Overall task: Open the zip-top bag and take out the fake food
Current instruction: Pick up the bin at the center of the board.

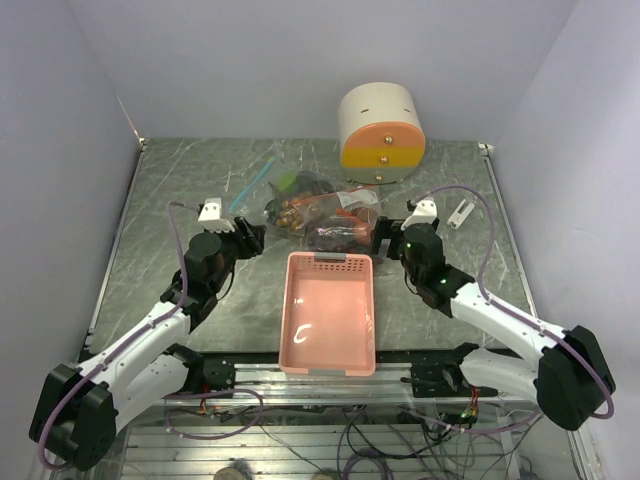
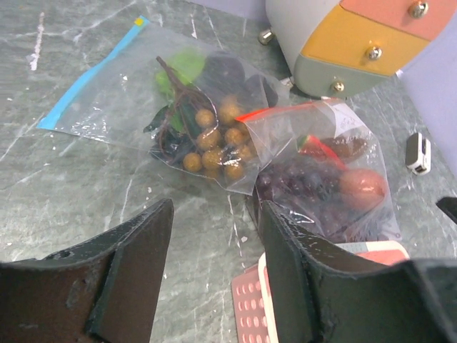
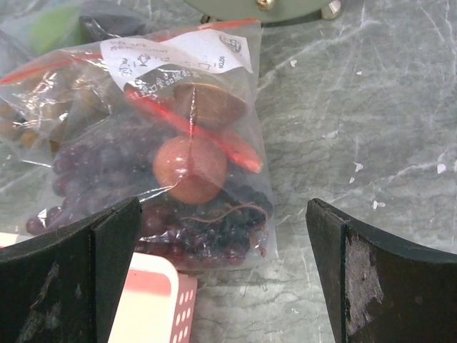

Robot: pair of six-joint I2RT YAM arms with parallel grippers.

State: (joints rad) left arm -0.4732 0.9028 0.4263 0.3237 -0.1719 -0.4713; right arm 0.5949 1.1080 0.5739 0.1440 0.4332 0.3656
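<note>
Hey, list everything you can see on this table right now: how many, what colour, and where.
blue-zipped bag: one, clear, far centre-left, shut
red-zipped bag: one, clear, right of and touching the first
tan grape bunch: one, tan-brown, in the blue-zipped bag
green piece: one, green, same bag
purple grape bunch: one, dark purple, in the red-zipped bag
reddish round fruit: at least one, reddish-orange, same bag
pink basket: one, pink, near centre
drawer unit: one, cream with orange and yellow fronts, far edge
small white object: one, white, far right
table: one, grey marbled
left arm: white and black, jaws open
right arm: likewise, jaws open
</note>
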